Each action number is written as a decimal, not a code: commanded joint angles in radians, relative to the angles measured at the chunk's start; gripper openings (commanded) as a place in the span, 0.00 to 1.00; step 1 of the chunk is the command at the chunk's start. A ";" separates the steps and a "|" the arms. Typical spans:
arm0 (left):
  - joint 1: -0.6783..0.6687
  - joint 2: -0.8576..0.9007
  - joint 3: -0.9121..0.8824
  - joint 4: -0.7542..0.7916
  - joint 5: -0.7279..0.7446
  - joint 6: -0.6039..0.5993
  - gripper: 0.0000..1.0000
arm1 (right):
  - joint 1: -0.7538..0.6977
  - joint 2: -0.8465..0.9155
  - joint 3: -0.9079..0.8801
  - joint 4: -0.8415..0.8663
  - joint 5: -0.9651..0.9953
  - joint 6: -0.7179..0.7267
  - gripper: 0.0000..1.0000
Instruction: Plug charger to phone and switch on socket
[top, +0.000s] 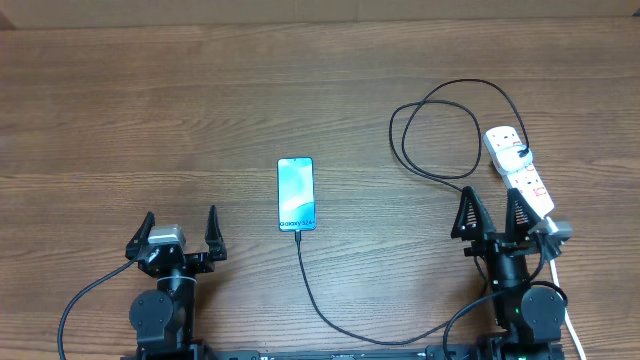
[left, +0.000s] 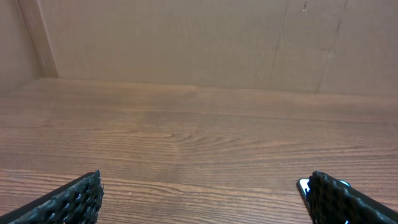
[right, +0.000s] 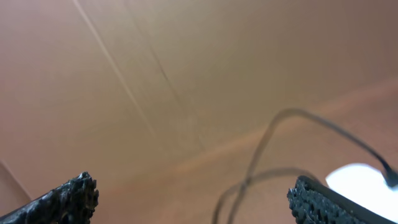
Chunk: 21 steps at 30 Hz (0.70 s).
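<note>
Charger (top: 298, 250) tip at bottom edge of phone (top: 296, 193), mid-table, seemingly plugged. Socket (top: 520, 170) far right. Left gripper (top: 181, 213), right gripper (top: 490, 192) wide, empty. Next, likely: press switch.

Phone (top: 296, 193) screen carries small text "Galaxy S24+" near its bottom edge in overhead view, barely legible.

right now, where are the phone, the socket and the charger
phone (top: 296, 193), overhead view, middle of the screen
socket (top: 533, 185), overhead view, white body, lower half
charger (top: 297, 234), overhead view, tip by the phone's lower edge
</note>
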<state>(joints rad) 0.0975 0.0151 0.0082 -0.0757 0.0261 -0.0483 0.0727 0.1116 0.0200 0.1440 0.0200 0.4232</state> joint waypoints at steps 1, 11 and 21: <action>-0.006 -0.011 -0.003 -0.002 -0.001 0.019 1.00 | 0.000 -0.003 -0.012 -0.053 0.031 0.018 1.00; -0.006 -0.011 -0.003 -0.002 0.000 0.019 0.99 | 0.000 0.004 -0.012 -0.225 0.023 0.018 1.00; -0.006 -0.011 -0.003 -0.002 0.000 0.019 1.00 | 0.000 0.004 -0.012 -0.225 0.024 0.018 1.00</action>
<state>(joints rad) 0.0975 0.0151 0.0082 -0.0753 0.0261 -0.0483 0.0727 0.1169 0.0185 -0.0826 0.0341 0.4381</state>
